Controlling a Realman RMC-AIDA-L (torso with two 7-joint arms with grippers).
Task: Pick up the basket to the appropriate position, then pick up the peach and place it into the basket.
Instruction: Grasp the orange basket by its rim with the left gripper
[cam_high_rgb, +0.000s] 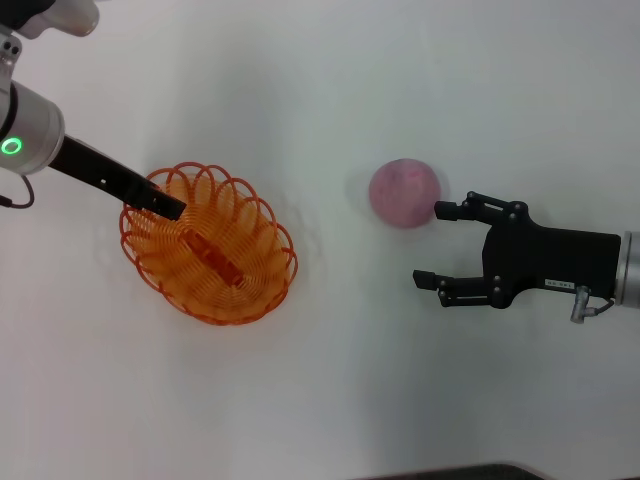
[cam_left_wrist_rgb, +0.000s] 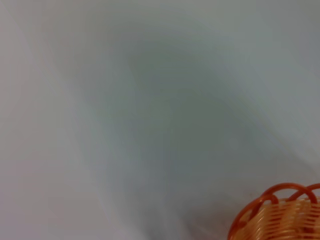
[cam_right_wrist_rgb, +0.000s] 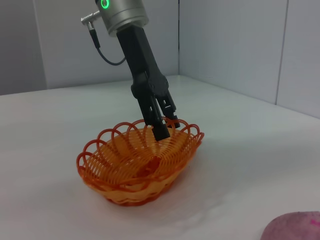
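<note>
Head view shows the left claw (cam_high_rgb: 170, 208) reaching down at a slant onto the far-left rim of the basket (cam_high_rgb: 235, 275), which sits flat on the white surface (cam_high_rgb: 330, 390). In the right wrist view the left claw (cam_right_wrist_rgb: 165, 125) has its dark fingers (cam_right_wrist_rgb: 160, 129) at the scalloped rim of the basket (cam_right_wrist_rgb: 125, 172), one finger inside the loops and the other at the outside; whether it is clenched on the rim cannot be told for certain, as the contact itself cannot be made out. The basket extends away from this claw toward the robot's right. The left wrist view catches only a corner of the basket (cam_left_wrist_rgb: 280, 215) against the blurred surface.

The right claw (cam_high_rgb: 432, 245) hovers with its fingers spread wide, released and holding nothing. The peach (cam_high_rgb: 404, 192) lies just beyond its upper fingertip (cam_high_rgb: 445, 210), touching or nearly touching it, and off to one side of the gap between the fingers. A sliver of the peach (cam_right_wrist_rgb: 295, 227) shows in the right wrist view. Peach and basket lie well apart.
</note>
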